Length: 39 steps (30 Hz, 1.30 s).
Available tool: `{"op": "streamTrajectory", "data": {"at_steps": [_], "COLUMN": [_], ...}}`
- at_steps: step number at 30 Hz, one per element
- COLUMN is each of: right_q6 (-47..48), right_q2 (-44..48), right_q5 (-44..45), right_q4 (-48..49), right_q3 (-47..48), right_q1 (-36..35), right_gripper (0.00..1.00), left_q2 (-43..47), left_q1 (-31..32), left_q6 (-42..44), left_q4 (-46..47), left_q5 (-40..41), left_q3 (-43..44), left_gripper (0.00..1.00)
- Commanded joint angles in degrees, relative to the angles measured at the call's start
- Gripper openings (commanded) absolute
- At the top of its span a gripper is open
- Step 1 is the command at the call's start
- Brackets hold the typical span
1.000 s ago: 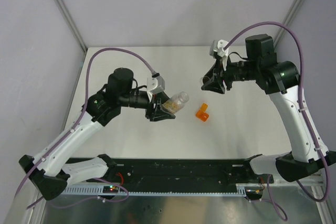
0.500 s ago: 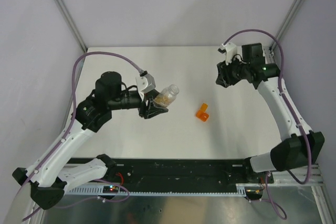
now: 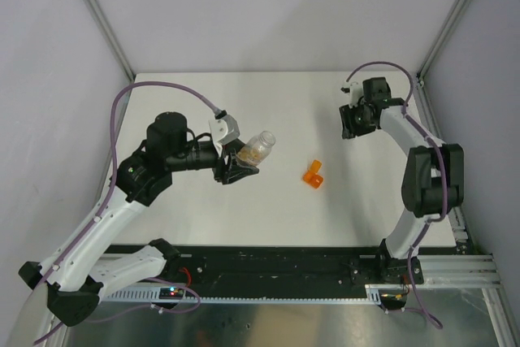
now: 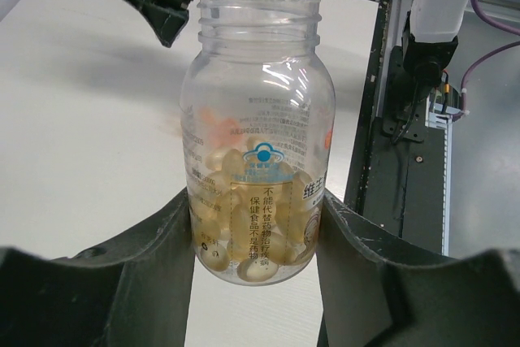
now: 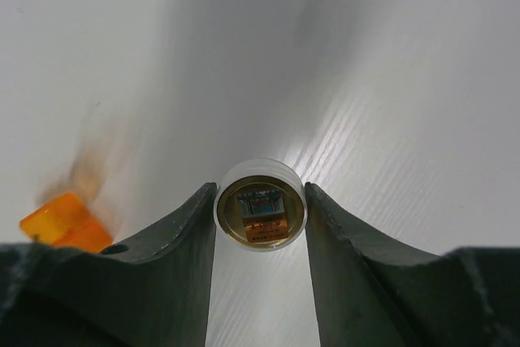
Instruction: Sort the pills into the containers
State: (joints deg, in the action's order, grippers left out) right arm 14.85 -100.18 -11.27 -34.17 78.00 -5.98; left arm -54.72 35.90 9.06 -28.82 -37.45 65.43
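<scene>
Within the last second the 2 arms part. The left gripper (image 4: 256, 205) holds still with the bottle (image 4: 258, 103), and its fingers pinch the bottle's lower body from both sides. The bottle is tilted in the air over the table (image 3: 244, 217), its open mouth pointing right and far. The pills (image 4: 252, 229) are pale, rounded capsules heaped at its bottom, and none have left it. To its right the orange box (image 3: 313, 175) sits on the table near the middle, apart from both grippers. No pill shows in its 2 joined cells, though it is too small in the top view and too blurred in the right wrist view to be sure. The right gripper (image 3: 348, 123) swings off to the far right, well apart from the box, its fingers pressed on the round cap (image 5: 260, 217). By my reading the bottle is uncapped, the cap is being carried aside, and pouring into the box has not yet started.
</scene>
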Motion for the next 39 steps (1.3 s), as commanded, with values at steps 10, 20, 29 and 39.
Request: {"op": "streamTrajectory", "data": {"at_steps": [10, 20, 29, 39], "right_q6": [-1.86, -1.37, -1.06, -0.94], "right_q2": [-10.53, -13.34, -13.90, -11.44], "right_q5": [1.59, 3.95, 4.55, 5.02], "right_q4": [2.12, 1.17, 0.19, 0.10], "right_q3": [2.20, 2.00, 1.53, 0.76], "right_q1": [-1.39, -3.25, -3.74, -3.71], "right_gripper": [0.22, 0.37, 0.50, 0.66], "left_q2": [1.06, 1.54, 1.54, 1.58], "left_q1": [-0.41, -0.39, -0.39, -0.44], "left_q6": [0.19, 0.15, 0.15, 0.20], "left_q4": [1.73, 1.85, 1.90, 1.84], "left_q5": [0.08, -0.21, -0.40, -0.54], "left_q3": [-0.48, -0.72, -0.78, -1.00], "left_gripper": [0.00, 0.00, 0.00, 0.00]}}
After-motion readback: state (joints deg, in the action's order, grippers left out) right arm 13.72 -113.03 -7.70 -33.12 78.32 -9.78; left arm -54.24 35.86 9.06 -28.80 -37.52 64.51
